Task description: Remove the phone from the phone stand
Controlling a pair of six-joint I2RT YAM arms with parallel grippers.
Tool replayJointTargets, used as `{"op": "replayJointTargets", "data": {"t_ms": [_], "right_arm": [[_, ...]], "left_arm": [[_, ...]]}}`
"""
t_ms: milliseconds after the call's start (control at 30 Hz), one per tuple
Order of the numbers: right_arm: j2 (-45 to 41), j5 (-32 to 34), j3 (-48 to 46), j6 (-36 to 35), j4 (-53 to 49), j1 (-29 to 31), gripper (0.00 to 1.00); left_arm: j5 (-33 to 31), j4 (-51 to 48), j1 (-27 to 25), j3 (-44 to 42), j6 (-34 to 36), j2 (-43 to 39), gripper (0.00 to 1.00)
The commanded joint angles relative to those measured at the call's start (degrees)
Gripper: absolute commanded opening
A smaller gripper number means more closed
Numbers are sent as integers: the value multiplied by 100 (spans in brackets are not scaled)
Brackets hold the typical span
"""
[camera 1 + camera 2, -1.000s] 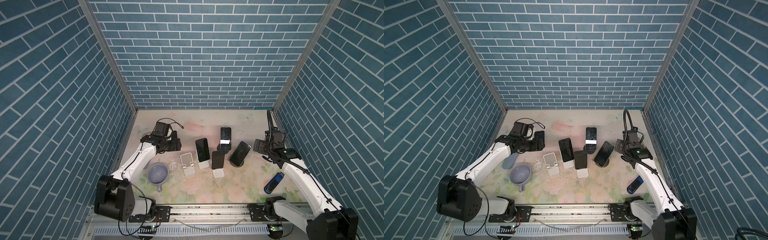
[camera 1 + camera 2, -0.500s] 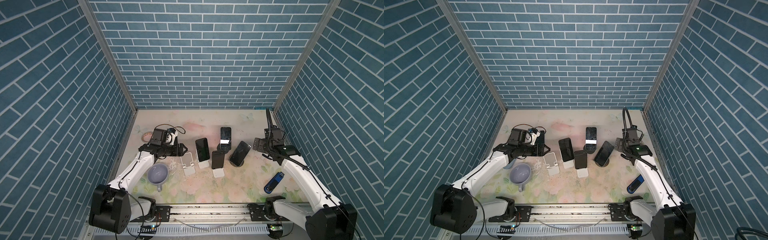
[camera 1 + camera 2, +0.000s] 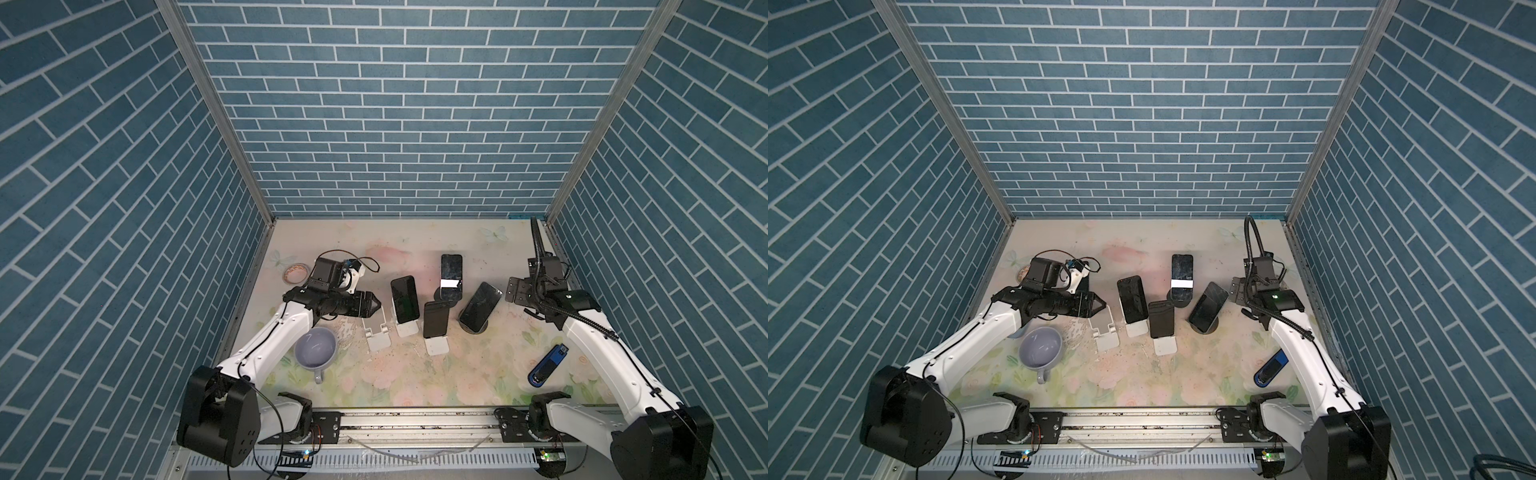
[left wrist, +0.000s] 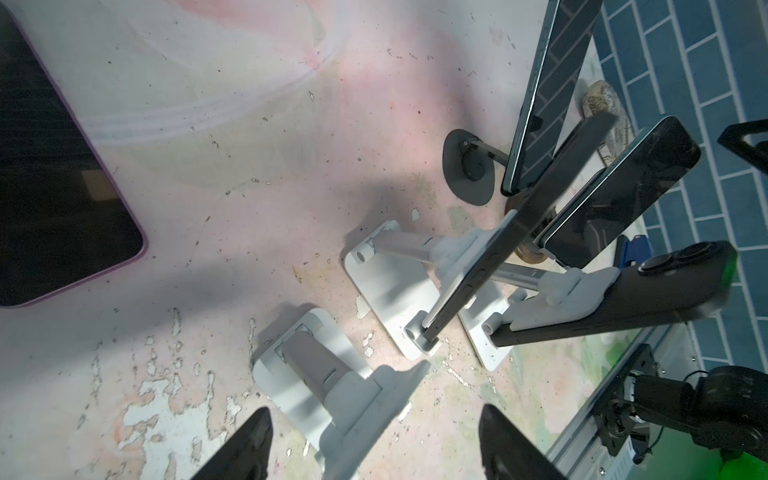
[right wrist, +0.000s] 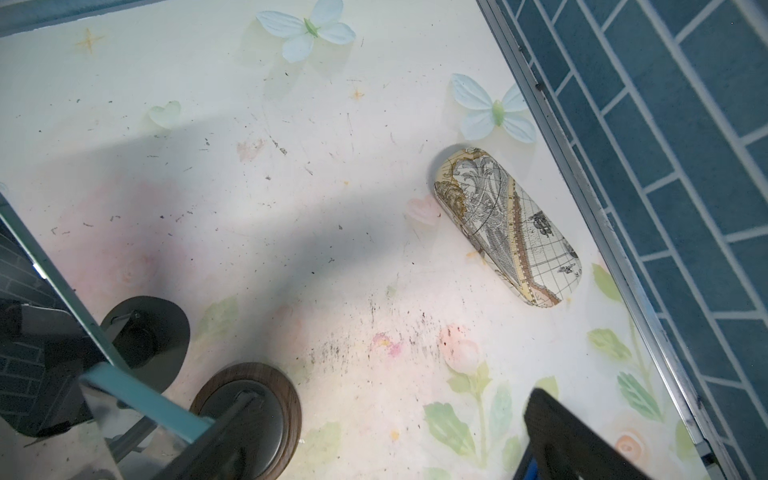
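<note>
Phone with a purple rim (image 4: 54, 166) lies flat, dark face up, on the flowered mat (image 3: 415, 374). It is off any stand, at about 12 o'clock of the left gripper (image 3: 375, 306), and is mostly hidden under that wrist in both top views. The left gripper points toward 3 o'clock, its fingers (image 4: 249, 444) apart with nothing between them. It hangs close over the top of the bare white stand (image 3: 379, 337), whose base sits at 6 o'clock of the fingertips.

At 3 o'clock of that stand, four more phones lean on stands:
- a screen-out phone (image 3: 404, 298) on a white stand;
- a screen-out phone (image 3: 435, 319) on another white stand;
- a rear phone (image 3: 451, 272) at 12 o'clock of it, on a dark round base;
- a tilted phone (image 3: 480, 306) on a wood-rimmed base.

The right gripper (image 3: 514, 291) hangs near the mat's 3 o'clock edge, fingers wide and empty. A lavender cup (image 3: 315, 348) sits at 8 o'clock of the bare stand.
</note>
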Motion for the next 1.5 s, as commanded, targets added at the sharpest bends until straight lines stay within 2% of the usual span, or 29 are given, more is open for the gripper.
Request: {"op": "replayJointTargets", "data": {"t_ms": [0, 267, 400, 600, 900, 1033, 1400, 1467], "right_arm": [[33, -44, 245, -166, -111, -8, 99], [41, -125, 202, -176, -73, -8, 99], [48, -169, 174, -163, -27, -8, 99], [59, -184, 115, -141, 4, -8, 99], [85, -171, 79, -135, 26, -8, 99], [105, -179, 68, -140, 26, -8, 99], [111, -164, 41, -132, 14, -8, 99], [119, -161, 29, -132, 18, -8, 99]], "left_arm": [[-625, -810, -107, 412, 337, 46, 79], [-843, -1614, -169, 1010, 814, 445, 78], [-1005, -1908, -269, 1286, 1071, 742, 73], [-1019, -2234, -451, 1587, 1392, 1143, 72], [-1013, -2366, -613, 1722, 1505, 1577, 59], [-998, -2318, -670, 1748, 1528, 1641, 48], [-1015, -2452, -723, 1872, 1643, 1771, 27], [-1026, -2453, -723, 1863, 1645, 1781, 26]]}}
